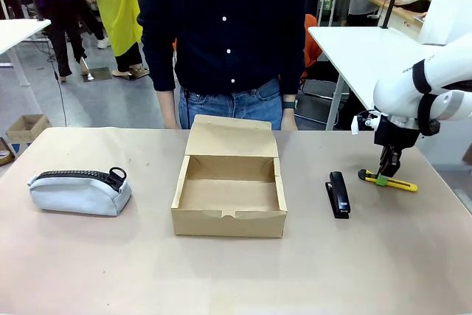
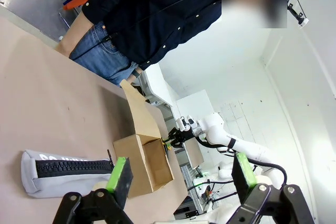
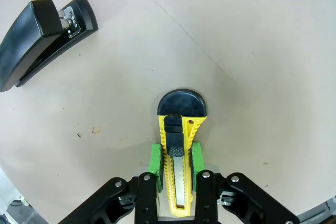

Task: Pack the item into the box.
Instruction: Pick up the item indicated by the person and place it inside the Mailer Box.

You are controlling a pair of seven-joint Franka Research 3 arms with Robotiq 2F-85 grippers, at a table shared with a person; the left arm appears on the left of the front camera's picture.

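Clamping the yellow utility knife (image 3: 179, 129) near the black stapler (image 3: 42, 38) is the right gripper (image 3: 175, 159); the left gripper (image 2: 181, 174) hangs spread.

Front camera across table (image 1: 88, 271); wrist cameras closer.

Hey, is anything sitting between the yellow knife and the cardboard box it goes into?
Yes, the black stapler lies on the table between the yellow knife, clamped in the right gripper, and the open box. Lifting over it should clear it.
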